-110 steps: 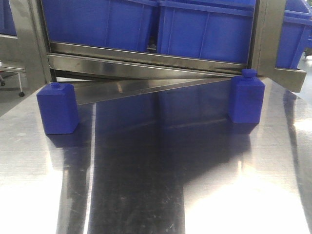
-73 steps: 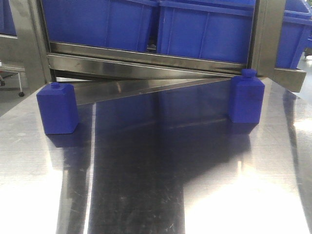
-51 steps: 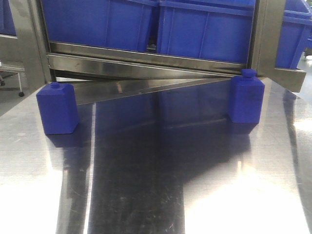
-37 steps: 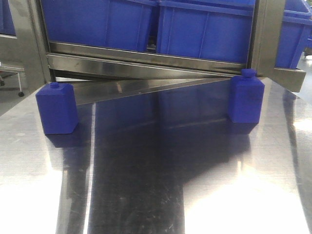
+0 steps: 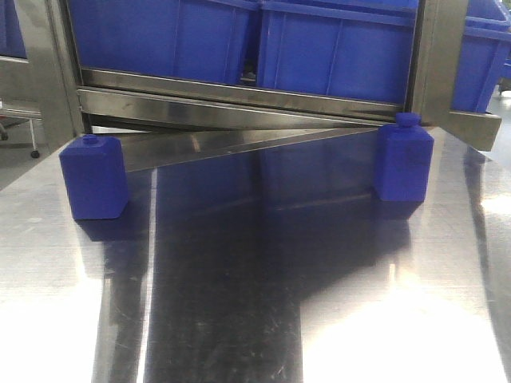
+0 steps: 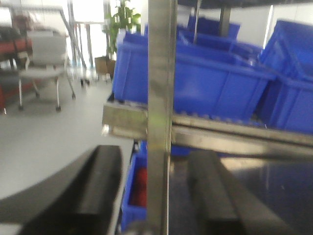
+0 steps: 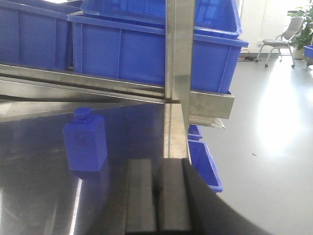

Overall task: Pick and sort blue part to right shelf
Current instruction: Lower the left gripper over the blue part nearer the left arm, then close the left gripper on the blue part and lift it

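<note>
Showing the right gripper (image 7: 156,169) at 6 o'clock of the right wrist view, fingers pressed together and pinching nothing. Showing the left gripper (image 6: 155,161) low in the left wrist view, fingers spread wide at 7 and 5 o'clock, gripping nothing, framing a steel post (image 6: 160,98) beyond.

Looking across the steel table (image 5: 239,319) in the front view. Seeing one blue part (image 5: 94,177) standing upright at 9 o'clock and a second blue part (image 5: 404,158) upright at 2 o'clock, the two well apart. Finding both on the tabletop near its far edge, the second just beside an upright of the right shelf (image 5: 239,104), neither lying on its rail.

Catching large blue bins (image 5: 335,48) at 12 o'clock, sitting on the rack farthest back.
</note>
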